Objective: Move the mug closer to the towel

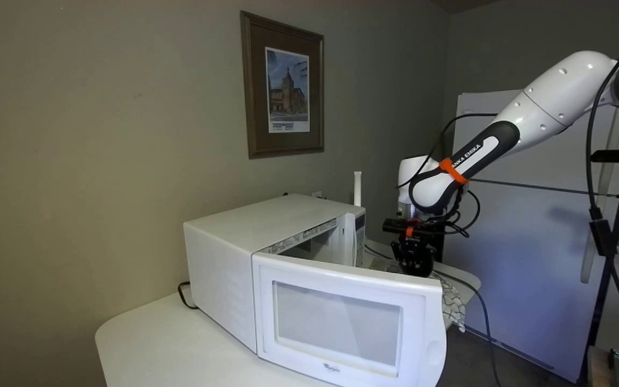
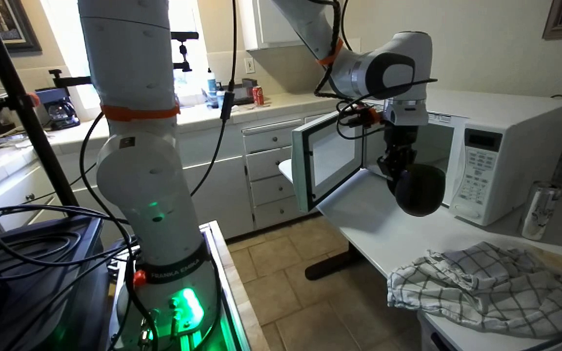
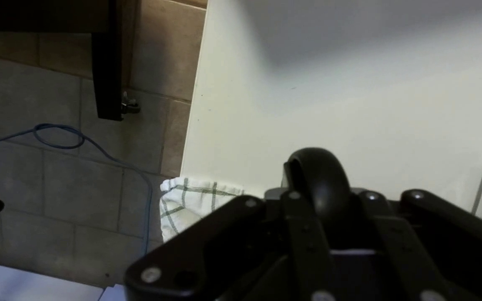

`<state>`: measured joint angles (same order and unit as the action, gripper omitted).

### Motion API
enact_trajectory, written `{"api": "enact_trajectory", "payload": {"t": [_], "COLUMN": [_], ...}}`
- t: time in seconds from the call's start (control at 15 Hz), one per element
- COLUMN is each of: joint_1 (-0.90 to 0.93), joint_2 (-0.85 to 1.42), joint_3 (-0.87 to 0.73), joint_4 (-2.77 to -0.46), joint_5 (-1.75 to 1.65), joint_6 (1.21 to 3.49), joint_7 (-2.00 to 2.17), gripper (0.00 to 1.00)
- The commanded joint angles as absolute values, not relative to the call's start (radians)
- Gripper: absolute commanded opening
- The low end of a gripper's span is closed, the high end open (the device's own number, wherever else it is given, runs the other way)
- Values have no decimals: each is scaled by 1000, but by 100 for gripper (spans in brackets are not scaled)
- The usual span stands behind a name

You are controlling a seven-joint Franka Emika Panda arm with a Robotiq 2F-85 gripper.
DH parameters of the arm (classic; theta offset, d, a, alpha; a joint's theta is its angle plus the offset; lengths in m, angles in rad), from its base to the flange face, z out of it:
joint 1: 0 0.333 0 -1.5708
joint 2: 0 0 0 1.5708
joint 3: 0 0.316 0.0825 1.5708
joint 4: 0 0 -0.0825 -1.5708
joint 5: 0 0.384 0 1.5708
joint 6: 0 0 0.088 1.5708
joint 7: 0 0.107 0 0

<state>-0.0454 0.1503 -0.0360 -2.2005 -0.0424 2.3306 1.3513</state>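
The Robotiq gripper (image 2: 394,181) is clasping the black mug (image 2: 421,191), apparently by its handle (image 3: 321,175), and suspending it above the white table (image 2: 408,234), apart from the checked dish towel (image 2: 491,290), presumably for carrying it closer without dragging.

Table (image 2: 393,236): white and smooth, with rounded corners.
Microwave (image 2: 505,146): white, sitting on the table, its door (image 2: 332,163) standing open.
Towel (image 2: 486,287): white with a dark grid, crumpled, spilling over the edge.
Can (image 2: 540,210): tall, silvery, upright near the microwave.
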Motion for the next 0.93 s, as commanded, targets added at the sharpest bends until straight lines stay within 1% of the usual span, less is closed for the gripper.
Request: {"api": "enact_trajectory", "payload": {"t": [0.0,0.2,0.47,0.87], "joint_1": [-31,-30,-3,-17], "joint_2": [169,218,298,409], "joint_3": [-45,-33,-50,-51], "joint_4": [-2211,-2206,-2177,-2098], "joint_5": [-15,62,67,148], "joint_6": [2382,2492,2581,2590], "joint_7": [1310,1248,1283,1254], "gripper": [2,2,2,2]}}
